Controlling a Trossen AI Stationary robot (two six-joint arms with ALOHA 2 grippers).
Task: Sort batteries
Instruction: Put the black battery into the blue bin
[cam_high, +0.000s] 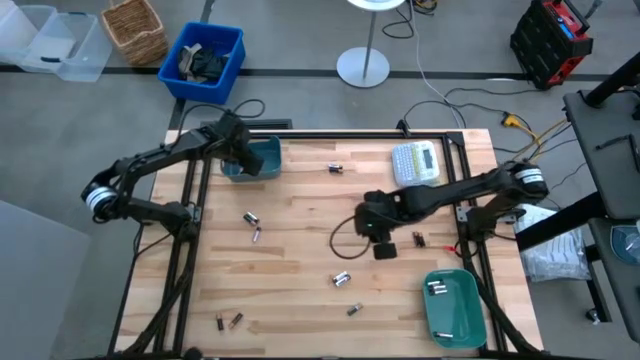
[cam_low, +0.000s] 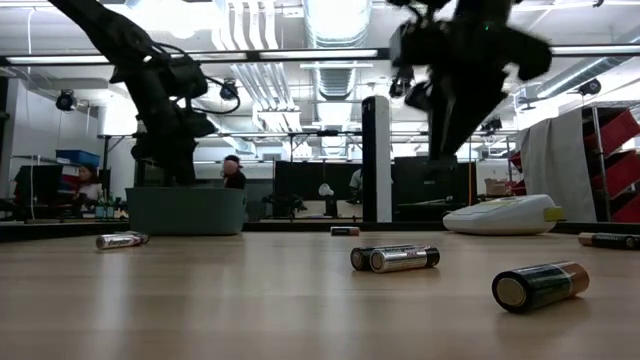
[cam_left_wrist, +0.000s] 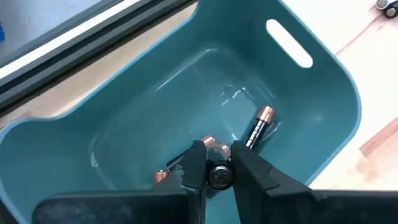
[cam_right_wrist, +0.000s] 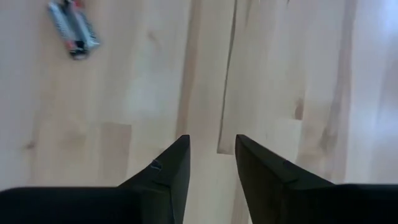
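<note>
My left gripper (cam_left_wrist: 219, 167) is pinching a dark battery (cam_left_wrist: 219, 176) end-on over the teal bin (cam_high: 268, 157), upper left; my right gripper (cam_right_wrist: 211, 163), spread and empty, is hovering mid-table.

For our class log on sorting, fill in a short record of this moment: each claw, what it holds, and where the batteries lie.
left claw: over the rear teal bin, shut on a dark battery
rear bin contents: coppery-tipped batteries
right claw: open, empty, above bare table
front teal tray: holds silvery batteries
loose batteries: scattered on the table
</note>
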